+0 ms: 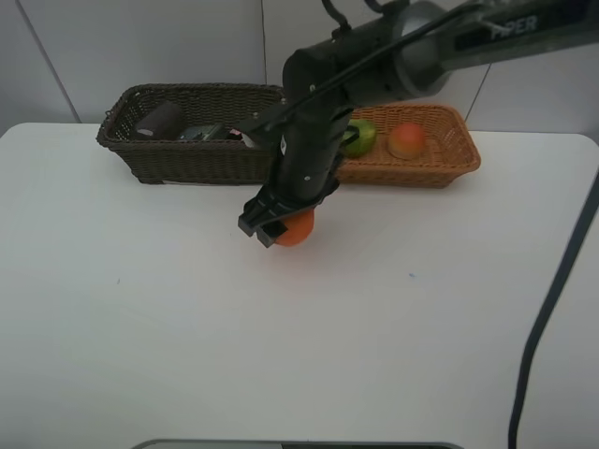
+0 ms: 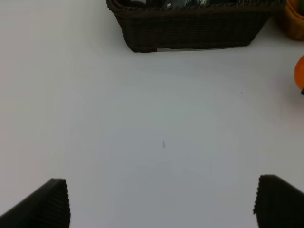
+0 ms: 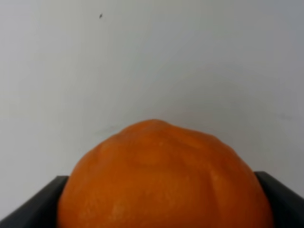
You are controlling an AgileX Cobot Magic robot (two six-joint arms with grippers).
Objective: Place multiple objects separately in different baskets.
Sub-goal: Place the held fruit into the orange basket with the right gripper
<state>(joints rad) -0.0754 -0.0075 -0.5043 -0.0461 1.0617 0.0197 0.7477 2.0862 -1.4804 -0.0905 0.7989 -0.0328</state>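
The right arm's sleeve [image 1: 510,28] carries partly readable white lettering, "PER". Upper left, the dark brown basket [image 1: 192,154] holds a mauve cup [image 1: 157,122] and dark items; the orange-tan basket [image 1: 440,159] holds two fruits, green [image 1: 360,137] and peach-like [image 1: 406,140]. Mid-frame, the right gripper [image 1: 281,223] has its fingers [image 3: 33,204] closed around one orange [image 1: 296,227] above the worktop [image 1: 140,327]. The left gripper [image 2: 161,199] has its fingers [image 2: 45,206] wide apart, empty.

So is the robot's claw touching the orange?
Touching. The right wrist view shows the orange filling the right gripper, both fingers pressed against its sides.
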